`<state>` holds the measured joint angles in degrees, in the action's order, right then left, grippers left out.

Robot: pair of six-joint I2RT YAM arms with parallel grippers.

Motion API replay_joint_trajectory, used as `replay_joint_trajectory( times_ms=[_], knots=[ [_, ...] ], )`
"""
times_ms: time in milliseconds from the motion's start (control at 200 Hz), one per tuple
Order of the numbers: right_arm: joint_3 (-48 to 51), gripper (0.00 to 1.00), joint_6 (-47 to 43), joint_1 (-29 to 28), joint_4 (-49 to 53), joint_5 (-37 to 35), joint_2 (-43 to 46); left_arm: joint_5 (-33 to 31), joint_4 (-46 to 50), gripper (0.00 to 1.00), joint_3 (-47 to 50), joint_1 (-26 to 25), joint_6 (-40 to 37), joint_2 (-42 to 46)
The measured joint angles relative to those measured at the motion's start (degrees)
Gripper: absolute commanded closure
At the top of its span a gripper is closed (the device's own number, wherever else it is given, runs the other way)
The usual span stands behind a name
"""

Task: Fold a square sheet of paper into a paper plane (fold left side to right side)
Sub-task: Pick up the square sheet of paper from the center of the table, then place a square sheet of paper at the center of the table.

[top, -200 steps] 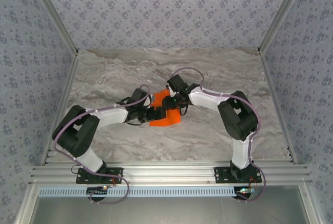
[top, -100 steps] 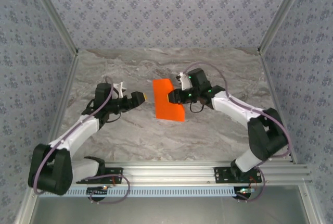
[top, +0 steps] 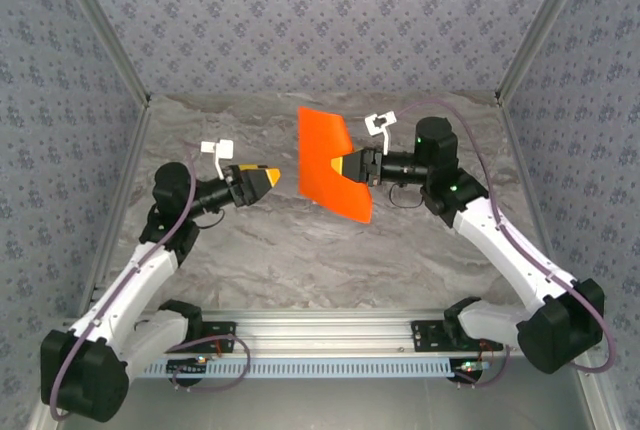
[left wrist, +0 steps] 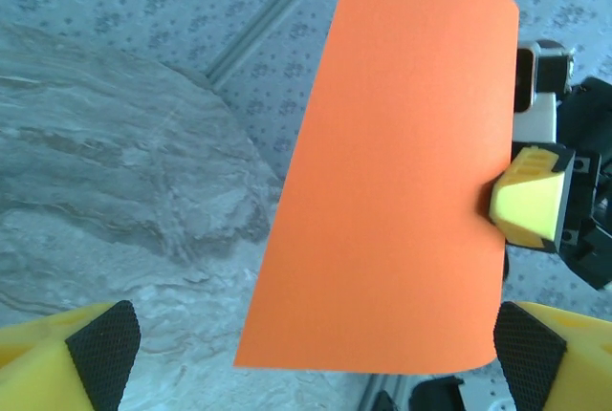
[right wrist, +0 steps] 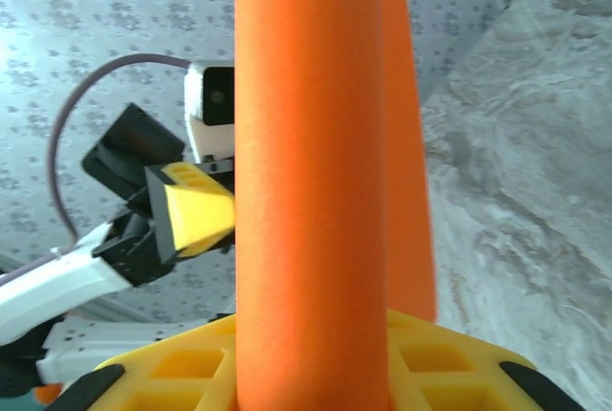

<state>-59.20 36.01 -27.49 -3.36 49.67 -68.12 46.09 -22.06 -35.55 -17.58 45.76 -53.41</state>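
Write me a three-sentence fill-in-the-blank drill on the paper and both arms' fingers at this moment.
1. The right arm's fingers are ____ on one edge of the sheet of paper.
2. The left arm's fingers stand ____, apart from the sheet and pointing toward it.
3. The sheet, coloured ____, is held up off the table.

Missing words: shut; open; orange.

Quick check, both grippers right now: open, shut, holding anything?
Left gripper: open, holding nothing.
Right gripper: shut on the orange paper.
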Motion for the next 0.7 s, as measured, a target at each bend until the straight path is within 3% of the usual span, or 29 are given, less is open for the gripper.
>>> replay_joint_trajectory(
  times_ms=[220,410,545,700],
  knots=[
    [-1.09,0.71,2.78,-3.67,-0.87,2.01,-0.02,0.98,-2.34,0.03,-2.40,-4.39,0.17,-1.66],
    [-2.19,0.71,3.65,-5.03,-2.32,2.29,0.04,1.14,-5.03,0.29,-3.50,-7.15,0.70,-2.43],
    [-2.19,0.70,3.72,-5.03,-2.60,2.29,0.04,0.98,-4.94,0.31,-3.91,-7.93,-0.04,-2.51],
    [-2.19,0.70,3.82,-5.03,-2.38,2.25,0.22,1.03,-5.18,0.67,-3.93,-7.93,0.46,-3.08]
  ],
)
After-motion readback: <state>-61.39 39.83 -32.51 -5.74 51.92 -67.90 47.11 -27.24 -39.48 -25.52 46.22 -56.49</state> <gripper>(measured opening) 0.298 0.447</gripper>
